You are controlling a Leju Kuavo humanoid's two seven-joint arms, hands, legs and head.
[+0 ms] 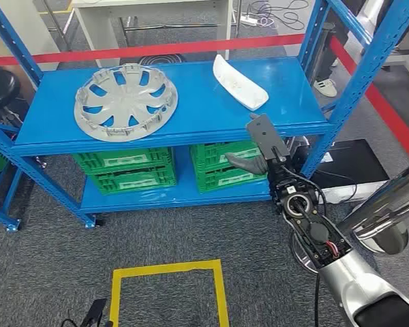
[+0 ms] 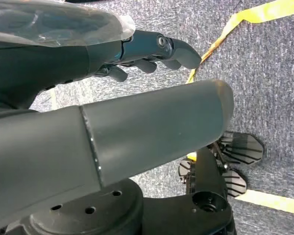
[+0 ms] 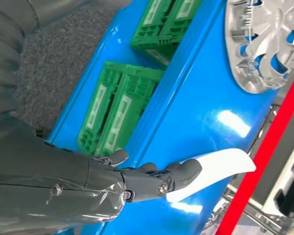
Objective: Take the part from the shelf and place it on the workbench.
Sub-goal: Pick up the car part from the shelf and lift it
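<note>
The white part (image 1: 240, 82) lies near the blue shelf's (image 1: 202, 109) right back corner; a silver hubcap (image 1: 125, 101) sits left. The right hand (image 1: 253, 158), fingers apart and empty, hovers at the front edge above green crates (image 1: 124, 169). The left hand (image 2: 153, 54) hangs empty, fingers loosely spread.

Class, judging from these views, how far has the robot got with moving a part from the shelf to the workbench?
Nothing is done yet: the white part and the hubcap lie on the blue shelf. In hand: the right hand reaches toward the white part, empty. Left: gripping, lifting, carrying and placing. The left hand holds nothing.
</note>
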